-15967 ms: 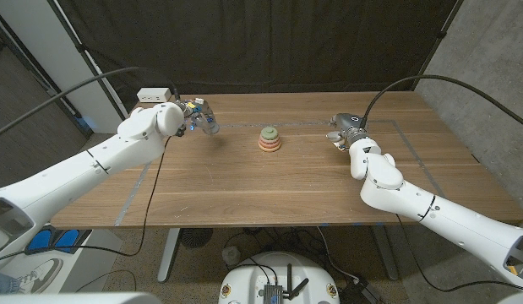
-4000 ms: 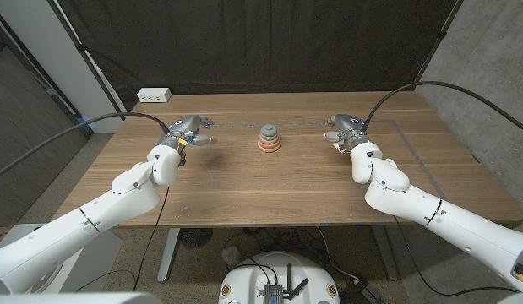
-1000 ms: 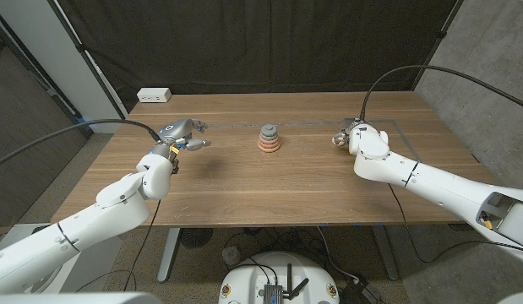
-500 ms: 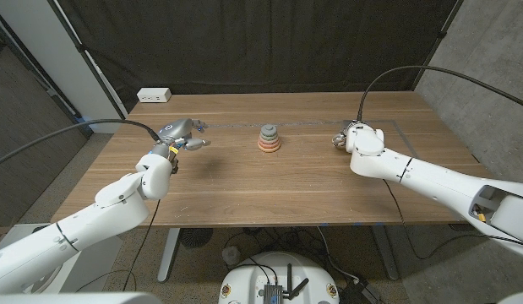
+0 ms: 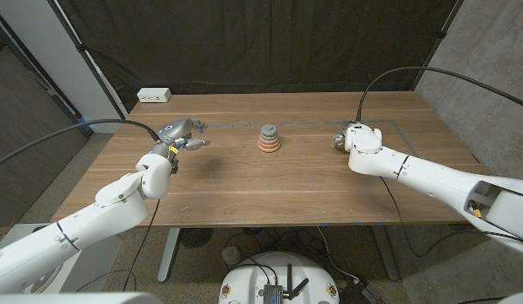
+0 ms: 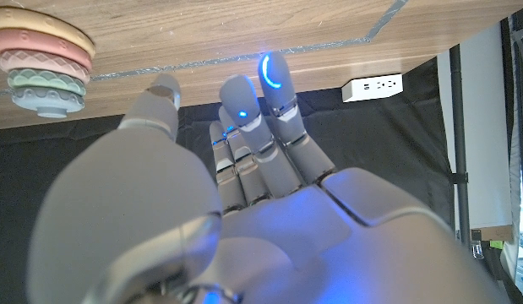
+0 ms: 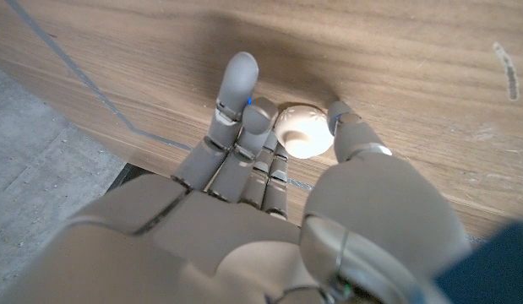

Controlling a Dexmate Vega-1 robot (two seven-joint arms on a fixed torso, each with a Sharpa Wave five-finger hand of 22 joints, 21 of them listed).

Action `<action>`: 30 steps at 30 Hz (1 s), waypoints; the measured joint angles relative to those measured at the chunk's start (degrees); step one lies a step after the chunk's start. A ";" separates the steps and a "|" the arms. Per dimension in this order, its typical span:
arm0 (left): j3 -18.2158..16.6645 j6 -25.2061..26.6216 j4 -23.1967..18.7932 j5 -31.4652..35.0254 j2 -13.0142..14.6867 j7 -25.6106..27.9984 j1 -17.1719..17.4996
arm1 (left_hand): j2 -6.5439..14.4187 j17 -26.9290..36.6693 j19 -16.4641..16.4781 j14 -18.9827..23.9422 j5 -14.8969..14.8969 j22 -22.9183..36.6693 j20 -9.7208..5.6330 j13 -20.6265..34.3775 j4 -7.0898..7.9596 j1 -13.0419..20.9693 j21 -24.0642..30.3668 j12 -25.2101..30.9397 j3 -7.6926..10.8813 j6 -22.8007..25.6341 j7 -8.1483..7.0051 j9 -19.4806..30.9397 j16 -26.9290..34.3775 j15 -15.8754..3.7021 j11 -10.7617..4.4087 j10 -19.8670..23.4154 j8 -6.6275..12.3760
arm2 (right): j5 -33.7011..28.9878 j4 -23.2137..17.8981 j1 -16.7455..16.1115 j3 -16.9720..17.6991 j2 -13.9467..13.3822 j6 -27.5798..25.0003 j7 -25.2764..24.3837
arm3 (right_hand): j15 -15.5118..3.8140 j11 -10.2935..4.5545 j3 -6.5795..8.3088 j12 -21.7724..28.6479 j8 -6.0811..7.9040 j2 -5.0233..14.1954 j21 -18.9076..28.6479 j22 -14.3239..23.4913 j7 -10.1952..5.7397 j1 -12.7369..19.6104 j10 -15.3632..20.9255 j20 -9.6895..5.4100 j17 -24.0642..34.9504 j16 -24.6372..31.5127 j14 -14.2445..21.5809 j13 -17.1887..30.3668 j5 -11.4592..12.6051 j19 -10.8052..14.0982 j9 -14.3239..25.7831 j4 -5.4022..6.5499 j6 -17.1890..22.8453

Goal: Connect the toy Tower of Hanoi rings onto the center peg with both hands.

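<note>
Since a second ago little differs — the right hand [image 7: 278, 169] is part open around the cream cap [image 7: 302, 131] at three o'clock of the ring stack [image 5: 269, 138], the left hand [image 5: 183, 133] stays loosely spread.

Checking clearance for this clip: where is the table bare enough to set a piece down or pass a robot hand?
Bare wood spans the table's near half, between both arms, and the strips between the ring stack and each robot hand. Tighter spots: around the left robot hand, and the right robot hand, which is at a small cream piece.
</note>
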 measured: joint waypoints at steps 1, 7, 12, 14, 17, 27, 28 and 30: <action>0.03 0.00 0.03 -0.01 -0.03 -0.05 -0.03 | -0.15 0.03 -0.01 0.00 0.00 0.00 -0.01 0.00 0.00 -0.15 0.00 0.00 0.00 0.12 -0.12 0.00 0.00 0.00 0.00 0.00 0.00 | 0.12 0.16 0.08 -0.07 0.05 0.07 -0.06 | 0.00 0.00 0.00 0.00 0.00 0.00 0.00 0.00 0.00 0.00 0.00 0.00 0.04 0.00 0.00 -0.01 0.00 0.00 0.00 0.00 0.00; 0.27 0.00 0.26 -0.05 -0.15 -0.16 -0.27 | -0.06 0.06 0.23 0.00 0.00 0.00 -0.25 0.00 -0.01 -0.52 0.00 0.00 0.01 0.63 0.00 0.00 0.00 0.00 -0.16 0.21 0.00 | 0.74 1.08 0.60 -0.71 0.33 0.31 -0.32 | 0.00 0.00 0.00 0.22 0.00 0.00 0.00 0.00 0.00 0.00 -0.01 0.00 0.04 0.00 0.00 -0.03 0.00 0.00 0.00 0.00 0.00; 0.46 -0.02 0.53 -0.14 -0.37 -0.17 -0.44 | -0.06 0.22 0.22 0.00 0.00 0.00 -0.24 0.00 0.01 -0.52 0.00 0.00 0.32 0.71 -0.06 -0.01 0.00 0.00 -0.21 0.43 0.00 | 1.38 1.56 0.86 -1.32 0.44 0.34 -0.33 | 0.00 0.00 -0.17 0.22 0.00 0.01 0.00 0.00 0.00 0.01 -0.01 0.00 0.03 0.00 0.00 -0.06 0.00 0.00 0.01 -0.17 0.01; 0.53 -0.13 0.63 -0.19 -0.43 -0.17 -0.48 | -0.06 0.25 0.22 0.00 0.00 0.00 -0.24 0.01 0.08 -0.52 0.00 0.00 0.39 0.71 -0.06 -0.01 0.00 0.00 -0.21 0.43 0.00 | 1.53 1.62 0.97 -1.53 0.44 0.34 -0.32 | 0.00 -0.01 -0.16 0.22 0.23 0.03 -0.01 -0.04 0.00 0.02 0.00 0.00 -0.02 -0.16 0.00 -0.06 0.00 0.00 0.01 -0.16 0.01; 0.60 -0.23 0.74 -0.25 -0.48 -0.18 -0.56 | -0.06 0.33 0.22 0.00 0.23 0.00 -0.24 0.00 0.08 -0.52 -0.39 0.00 0.39 0.71 -0.07 -0.01 0.00 0.00 -0.20 0.43 0.00 | 1.85 1.67 1.07 -1.79 0.44 0.33 -0.21 | 0.00 -0.40 -0.49 0.56 0.45 0.40 -0.04 -0.13 -0.45 0.40 0.87 0.00 -0.13 -0.48 0.00 -0.25 0.00 0.01 0.01 -0.16 0.46; 0.76 -0.49 0.96 -0.41 -0.65 -0.17 -0.69 | 0.24 0.33 0.21 -0.01 0.23 0.00 -0.23 0.01 0.07 -0.82 -0.45 0.00 0.88 1.10 0.14 -0.01 0.00 0.00 -0.12 0.52 0.00 | 3.62 2.12 1.32 -2.21 0.37 -0.37 0.18 | -1.52 -1.49 0.08 1.79 2.02 2.58 0.34 -0.17 -1.62 3.91 2.78 -1.18 1.09 1.37 3.25 0.09 0.13 3.66 0.16 -0.73 4.02; 0.76 -0.50 0.96 -0.41 -0.66 -0.17 -0.69 | 0.24 0.41 0.21 0.00 0.23 0.00 -0.23 0.01 0.07 -0.82 -0.45 0.00 0.88 1.10 0.14 -0.01 -0.11 0.00 -0.11 0.52 0.00 | 3.69 2.12 1.32 -2.21 0.37 -0.38 0.12 | -1.55 -1.53 0.25 1.79 2.38 2.72 0.34 -0.17 -1.76 4.09 3.47 -1.45 1.29 1.74 3.63 0.09 0.28 3.98 0.26 -0.90 4.51; 0.76 -0.50 0.97 -0.43 -0.66 -0.14 -0.69 | 0.24 0.41 0.21 0.00 0.23 0.00 -0.23 0.12 -0.09 -0.82 -0.45 0.00 1.04 1.10 0.14 -0.01 -0.42 0.00 -0.11 0.52 0.00 | 4.05 2.24 1.16 -2.10 0.37 -0.39 -0.22 | -2.08 -1.72 0.32 2.22 2.89 2.95 0.34 -0.17 -1.86 4.33 6.52 -1.78 1.58 2.18 4.55 0.32 0.32 4.67 0.42 -0.97 5.57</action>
